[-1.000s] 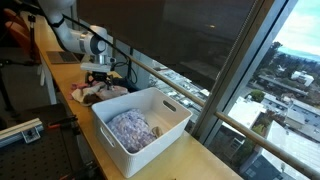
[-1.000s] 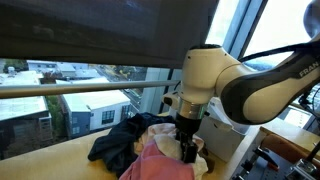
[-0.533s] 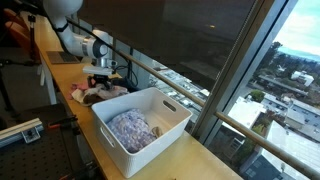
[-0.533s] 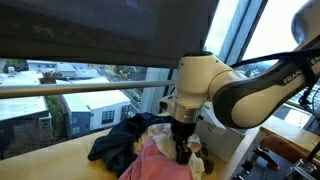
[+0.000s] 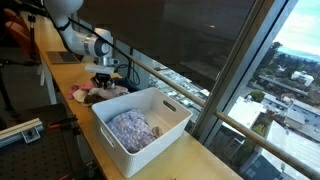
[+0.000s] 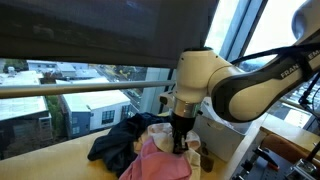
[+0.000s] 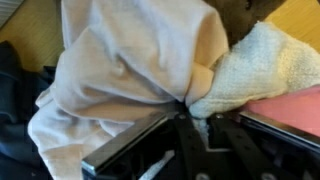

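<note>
Cream cloth (image 7: 140, 60) sits on top of the clothes pile on the counter (image 5: 60, 92). The gripper (image 7: 188, 118), wide open a second ago just above the pile, has dropped in and pinched shut on a fold of the cloth. Judged: cloth now gripped, not yet raised. Around it: towel (image 7: 255, 60) to the right, pink cloth (image 7: 295, 105) near right, dark garment (image 7: 12, 80) left, and the bin (image 5: 178, 122) just beside the pile.
</note>
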